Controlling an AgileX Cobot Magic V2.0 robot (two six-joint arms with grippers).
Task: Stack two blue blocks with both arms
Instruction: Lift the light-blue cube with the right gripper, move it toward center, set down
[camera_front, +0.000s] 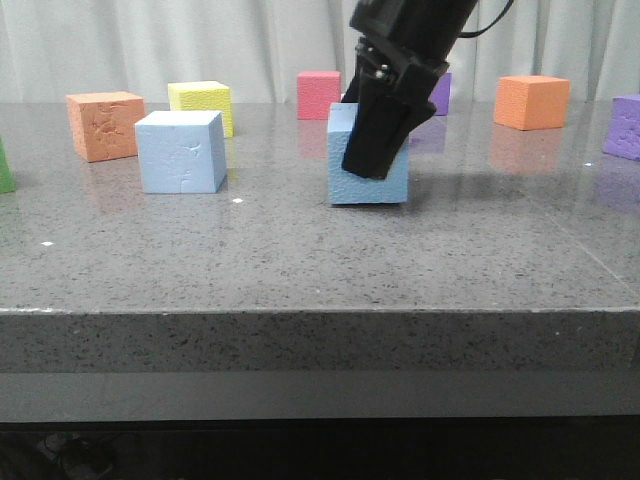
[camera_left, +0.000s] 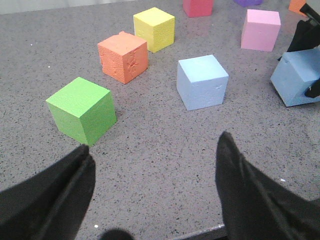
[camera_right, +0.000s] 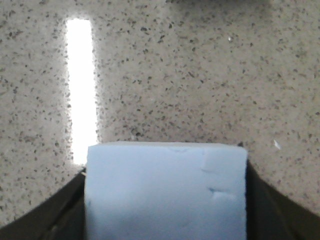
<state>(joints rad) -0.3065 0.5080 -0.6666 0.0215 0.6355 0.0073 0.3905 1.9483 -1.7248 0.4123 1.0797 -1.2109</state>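
One blue block (camera_front: 181, 151) stands free on the table at the left; in the left wrist view this block (camera_left: 202, 81) lies ahead of my left gripper (camera_left: 155, 145). That gripper is open, high over the near table edge, with nothing between its fingers. It does not show in the front view. The other blue block (camera_front: 385, 180) is at the table's middle, slightly tilted, with my right gripper (camera_front: 368, 165) shut on it from above. In the right wrist view the block (camera_right: 165, 190) fills the space between the dark fingers (camera_right: 65, 215). It touches the table.
A green cube (camera_left: 81, 110) and an orange cube stand left of the free blue block, and a yellow cube stands behind it. A pink cube (camera_left: 260, 30) and red cube (camera_front: 319, 95) are further back. An orange cube (camera_front: 531, 101) and purple cube (camera_front: 625, 127) sit at far right.
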